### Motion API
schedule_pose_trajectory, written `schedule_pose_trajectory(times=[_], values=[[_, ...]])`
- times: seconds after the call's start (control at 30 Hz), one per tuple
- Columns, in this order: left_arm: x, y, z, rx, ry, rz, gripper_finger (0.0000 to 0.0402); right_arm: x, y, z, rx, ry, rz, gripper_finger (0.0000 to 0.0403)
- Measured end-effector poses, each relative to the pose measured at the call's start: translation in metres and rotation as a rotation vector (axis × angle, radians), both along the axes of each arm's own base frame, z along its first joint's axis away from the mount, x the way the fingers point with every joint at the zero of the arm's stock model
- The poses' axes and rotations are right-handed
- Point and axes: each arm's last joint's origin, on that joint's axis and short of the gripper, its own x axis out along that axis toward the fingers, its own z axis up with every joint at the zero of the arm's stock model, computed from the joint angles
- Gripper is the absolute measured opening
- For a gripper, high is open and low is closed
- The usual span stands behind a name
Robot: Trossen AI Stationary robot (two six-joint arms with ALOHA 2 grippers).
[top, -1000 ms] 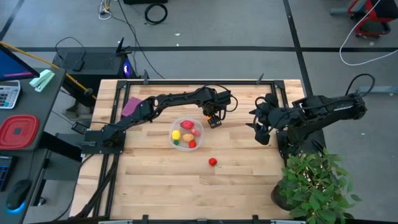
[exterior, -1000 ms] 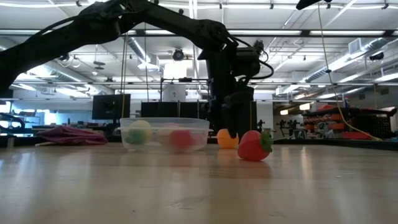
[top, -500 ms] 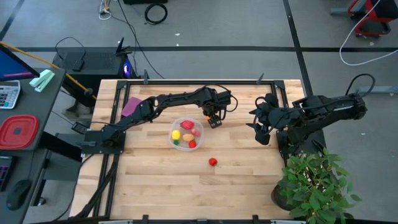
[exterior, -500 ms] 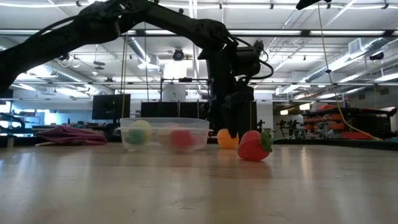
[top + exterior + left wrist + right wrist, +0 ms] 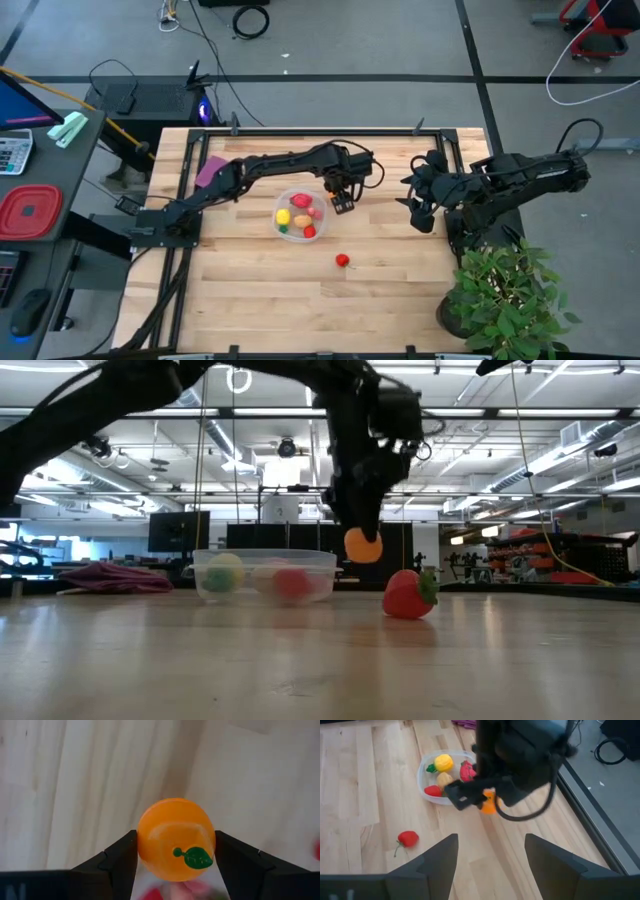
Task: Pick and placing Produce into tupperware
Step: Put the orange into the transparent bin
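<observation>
Above table (image 5: 250,290), orange (image 5: 176,839) between claw (image 5: 176,855) fingers

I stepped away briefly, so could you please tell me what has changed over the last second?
The left gripper, fingers shut on the small orange toy fruit, has lifted it off the wooden table beside the round clear plastic container. The red toy strawberry and right gripper stayed put.

Left tool (image 5: 362,545) risen, orange fruit (image 5: 362,546) lifted off table (seemingly toward tupperware (image 5: 265,574))
</observation>
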Motion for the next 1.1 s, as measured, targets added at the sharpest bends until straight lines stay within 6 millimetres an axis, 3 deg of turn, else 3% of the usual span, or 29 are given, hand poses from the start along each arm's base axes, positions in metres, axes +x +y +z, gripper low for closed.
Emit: schedule_pose_trajectory(times=[0.17, 0.43, 0.63, 0.97, 1.1], values=[[-0.017, -0.026, 0.028, -0.017, 0.051, 0.001, 0.0239, 0.0, 0.0, 0.0, 0.0, 0.001, 0.0, 0.024], [-0.032, -0.066, 0.03, 0.027, 0.222, 0.027, 0.0241, -0.001, 0.0, 0.0, -0.002, 0.008, 0.0, 0.024], [-0.027, -0.074, 0.011, 0.03, 0.207, 0.024, 0.0251, -0.001, 0.0, -0.001, 0.002, 0.007, -0.004, 0.024], [-0.04, -0.067, -0.045, 0.026, 0.372, 0.094, 0.025, -0.002, -0.001, -0.002, 0.015, 0.022, -0.024, 0.024], [-0.041, -0.067, -0.051, 0.03, 0.37, 0.09, 0.0269, -0.002, -0.001, -0.002, 0.015, 0.022, -0.024, 0.024]])
